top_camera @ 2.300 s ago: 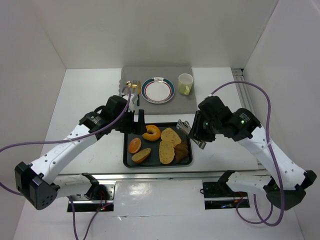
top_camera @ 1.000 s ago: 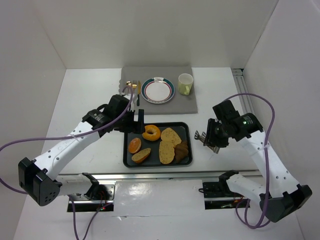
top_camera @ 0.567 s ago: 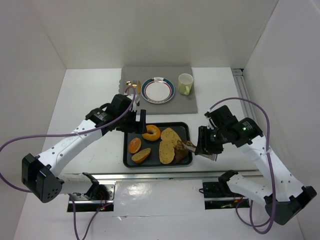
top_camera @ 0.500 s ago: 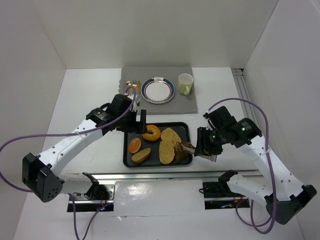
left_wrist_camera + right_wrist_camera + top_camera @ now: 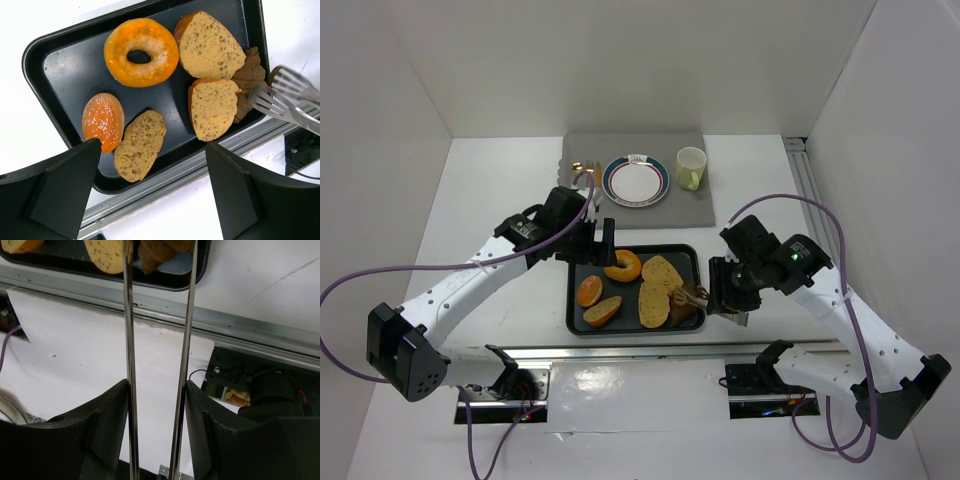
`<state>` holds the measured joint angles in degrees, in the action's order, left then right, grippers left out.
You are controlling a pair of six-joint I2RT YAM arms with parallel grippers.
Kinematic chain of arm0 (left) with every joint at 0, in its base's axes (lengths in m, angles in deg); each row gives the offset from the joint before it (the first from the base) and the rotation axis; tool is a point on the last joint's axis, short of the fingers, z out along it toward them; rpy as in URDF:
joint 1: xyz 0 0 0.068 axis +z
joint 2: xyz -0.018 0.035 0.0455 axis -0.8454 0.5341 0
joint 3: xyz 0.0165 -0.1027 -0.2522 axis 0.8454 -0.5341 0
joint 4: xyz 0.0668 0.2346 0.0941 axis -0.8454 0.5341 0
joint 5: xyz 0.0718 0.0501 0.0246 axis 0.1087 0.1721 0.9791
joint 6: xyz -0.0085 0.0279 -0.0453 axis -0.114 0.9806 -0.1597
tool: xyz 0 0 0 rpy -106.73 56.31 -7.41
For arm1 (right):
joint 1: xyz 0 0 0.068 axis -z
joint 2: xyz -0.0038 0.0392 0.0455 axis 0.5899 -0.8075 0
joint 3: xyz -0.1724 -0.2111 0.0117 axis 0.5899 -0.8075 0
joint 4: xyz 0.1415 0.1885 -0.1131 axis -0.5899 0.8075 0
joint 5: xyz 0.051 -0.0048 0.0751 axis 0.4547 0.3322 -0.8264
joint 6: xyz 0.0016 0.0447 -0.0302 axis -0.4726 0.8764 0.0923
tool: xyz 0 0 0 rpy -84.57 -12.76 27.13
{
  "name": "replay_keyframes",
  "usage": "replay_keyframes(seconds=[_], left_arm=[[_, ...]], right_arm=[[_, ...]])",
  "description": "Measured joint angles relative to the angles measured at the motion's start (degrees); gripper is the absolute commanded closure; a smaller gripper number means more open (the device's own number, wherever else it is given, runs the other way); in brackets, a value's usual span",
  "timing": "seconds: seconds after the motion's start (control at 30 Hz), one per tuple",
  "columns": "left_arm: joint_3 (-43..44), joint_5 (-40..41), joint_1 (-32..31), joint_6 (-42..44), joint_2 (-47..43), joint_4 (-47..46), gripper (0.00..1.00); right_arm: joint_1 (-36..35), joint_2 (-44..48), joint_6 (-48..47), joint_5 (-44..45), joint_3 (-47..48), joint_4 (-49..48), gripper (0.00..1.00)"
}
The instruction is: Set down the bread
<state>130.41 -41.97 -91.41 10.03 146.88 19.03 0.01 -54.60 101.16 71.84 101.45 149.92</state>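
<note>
A black tray (image 5: 571, 300) holds a glazed doughnut (image 5: 623, 265), an orange seeded bun (image 5: 589, 291), three tan bread slices (image 5: 653, 303) and a dark brown bread piece (image 5: 686, 302). My right gripper (image 5: 728, 290) is holding metal tongs (image 5: 696, 295). The tong arms (image 5: 129, 340) stand apart, with their tips on either side of the dark brown bread (image 5: 155, 252) at the tray's right end. My left gripper (image 5: 595, 240) is open and empty, above the tray's far left edge. The left wrist view shows the doughnut (image 5: 141, 52), the dark bread (image 5: 248, 82) and the tongs (image 5: 280, 97).
A grey mat (image 5: 695, 207) at the back carries a striped-rim plate (image 5: 635, 181), a pale green cup (image 5: 691, 167) and gold cutlery (image 5: 582, 172). A metal rail (image 5: 240, 322) runs along the table's near edge, just in front of the tray.
My right arm swung out to the right of the tray, then came back in. The tong tips now sit at the dark brown bread. The left arm has barely moved.
</note>
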Motion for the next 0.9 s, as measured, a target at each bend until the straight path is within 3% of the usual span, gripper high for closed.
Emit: replay_keyframes(seconds=[0.9], left_arm=[[-0.13, -0.15, 0.02, -0.04, -0.02, -0.72, 0.01]], right_arm=[[0.00, -1.33, -0.31, 0.07, -1.84, -0.44, 0.41]])
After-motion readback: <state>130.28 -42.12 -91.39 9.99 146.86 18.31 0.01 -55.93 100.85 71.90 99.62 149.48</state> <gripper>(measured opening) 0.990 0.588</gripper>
